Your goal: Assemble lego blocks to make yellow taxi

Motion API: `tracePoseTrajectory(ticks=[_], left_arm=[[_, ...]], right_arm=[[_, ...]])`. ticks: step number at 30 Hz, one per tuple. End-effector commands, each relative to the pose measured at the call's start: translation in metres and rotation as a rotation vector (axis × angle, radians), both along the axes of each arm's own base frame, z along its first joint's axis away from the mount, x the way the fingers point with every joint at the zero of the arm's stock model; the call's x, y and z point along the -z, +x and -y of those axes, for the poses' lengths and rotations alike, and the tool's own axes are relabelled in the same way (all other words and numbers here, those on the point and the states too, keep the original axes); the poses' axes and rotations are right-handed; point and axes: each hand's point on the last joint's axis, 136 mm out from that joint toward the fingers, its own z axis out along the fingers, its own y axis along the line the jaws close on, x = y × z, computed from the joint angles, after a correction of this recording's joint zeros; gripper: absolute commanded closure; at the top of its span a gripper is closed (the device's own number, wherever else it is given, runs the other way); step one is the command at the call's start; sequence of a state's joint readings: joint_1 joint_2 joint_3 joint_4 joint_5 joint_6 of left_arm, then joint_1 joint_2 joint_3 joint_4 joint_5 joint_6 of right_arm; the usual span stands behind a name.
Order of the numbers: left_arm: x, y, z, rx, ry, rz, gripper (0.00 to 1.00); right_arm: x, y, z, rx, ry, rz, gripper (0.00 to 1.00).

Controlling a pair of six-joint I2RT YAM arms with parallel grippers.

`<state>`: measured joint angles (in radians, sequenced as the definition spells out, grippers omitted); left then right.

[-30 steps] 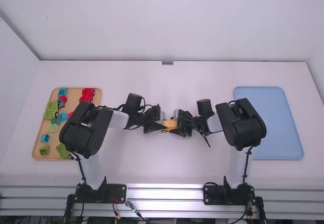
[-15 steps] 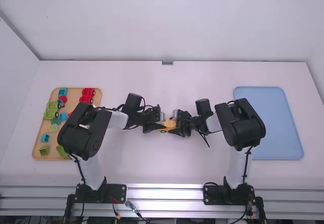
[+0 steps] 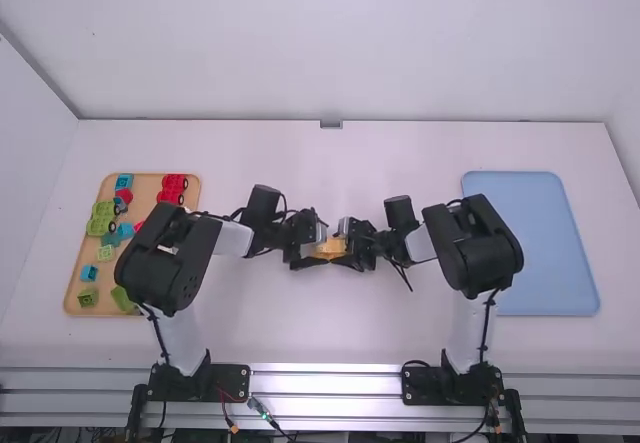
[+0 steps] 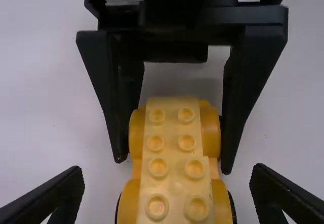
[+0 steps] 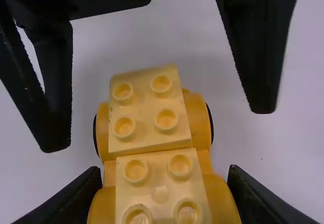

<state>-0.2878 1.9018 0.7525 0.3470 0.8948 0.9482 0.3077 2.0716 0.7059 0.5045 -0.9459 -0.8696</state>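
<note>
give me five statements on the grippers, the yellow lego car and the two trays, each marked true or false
1. The right gripper grips the yellow lego car. True.
2. The left gripper is clamped on the car too. False: its fingers stand apart, off the car's sides.
3. The yellow car has studs and wheels. True.
4. The red wheeled lego piece sits on the blue tray. False: it is on the wooden tray.
5. The wooden tray is by the left arm, the blue one by the right arm. True.
</note>
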Motion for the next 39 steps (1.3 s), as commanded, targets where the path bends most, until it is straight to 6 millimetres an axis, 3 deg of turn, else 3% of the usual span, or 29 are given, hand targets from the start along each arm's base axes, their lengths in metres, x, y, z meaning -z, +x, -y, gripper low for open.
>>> tracePoseTrajectory(ticks=[1, 2, 5, 7, 8, 9, 10, 14, 22, 26, 39], left_arm=[[-0.017, -0.003, -0.001, 0.003, -0.079, -0.045, 0.07], [-0.018, -0.003, -0.001, 0.003, -0.083, -0.045, 0.07], [-0.056, -0.003, -0.009, 0.035, -0.192, -0.022, 0.07], [-0.068, -0.004, -0.013, 0.046, -0.227, -0.018, 0.11], [-0.074, -0.004, -0.016, 0.044, -0.243, -0.022, 0.33], [-0.076, -0.002, -0.018, 0.034, -0.246, -0.027, 0.77], [-0.074, 0.002, -0.019, 0.001, -0.229, -0.045, 0.98], [-0.051, 0.008, -0.016, -0.089, -0.139, -0.112, 0.98], [-0.007, -0.011, 0.000, -0.068, -0.054, -0.216, 0.98], [0.018, -0.009, -0.008, -0.121, 0.006, -0.260, 0.98], [0.059, -0.010, -0.025, -0.198, 0.142, -0.310, 0.98]], right_arm=[[0.019, -0.002, 0.009, 0.046, -0.075, -0.038, 0.48], [0.019, -0.002, 0.009, 0.046, -0.076, -0.038, 0.48], [0.019, -0.002, 0.009, 0.046, -0.075, -0.037, 0.48], [0.019, -0.002, 0.009, 0.046, -0.076, -0.037, 0.48], [0.019, -0.002, 0.009, 0.046, -0.075, -0.038, 0.47], [0.019, -0.002, 0.009, 0.046, -0.075, -0.038, 0.48], [0.019, -0.002, 0.009, 0.045, -0.074, -0.037, 0.47], [0.018, -0.003, 0.008, 0.042, -0.072, -0.038, 0.47], [0.018, -0.002, 0.008, 0.053, -0.071, -0.054, 0.47], [0.019, -0.002, 0.009, 0.054, -0.071, -0.055, 0.47], [0.018, -0.002, 0.008, 0.053, -0.071, -0.054, 0.48]])
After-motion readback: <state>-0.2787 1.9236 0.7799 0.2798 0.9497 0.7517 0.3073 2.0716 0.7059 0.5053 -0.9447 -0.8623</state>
